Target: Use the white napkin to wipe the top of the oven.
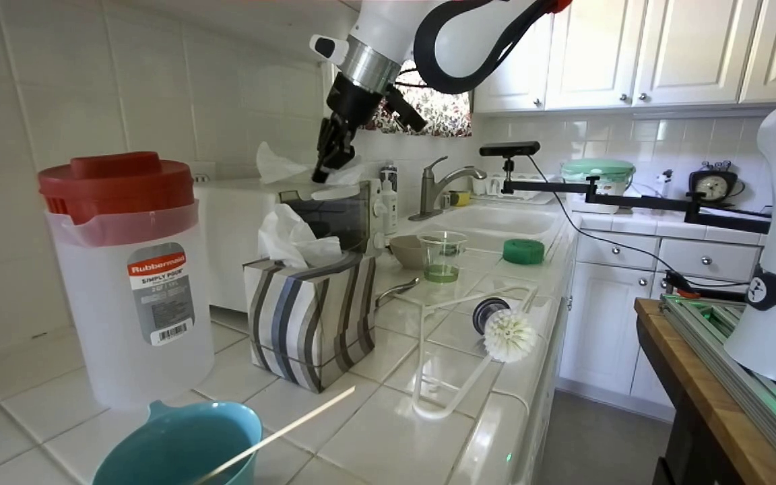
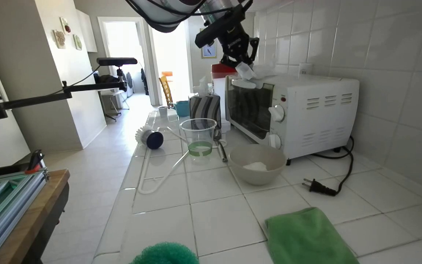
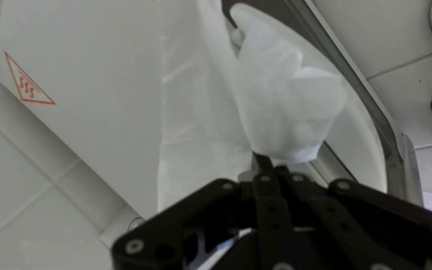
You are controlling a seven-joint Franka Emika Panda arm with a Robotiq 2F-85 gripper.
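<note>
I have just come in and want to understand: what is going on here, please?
A robot arm is handling a white napkin, with its tool shut on it above the front of the toaster oven. More of the napkin lies across the oven's top. Wiping is probably under way or about to start; the pictures do not tell which. A striped tissue box stands nearby.

Beige bowl (image 2: 251, 176) near clear cup (image 2: 198, 138) — green cloth (image 2: 308, 238), red-lidded pitcher (image 1: 108, 289).
</note>
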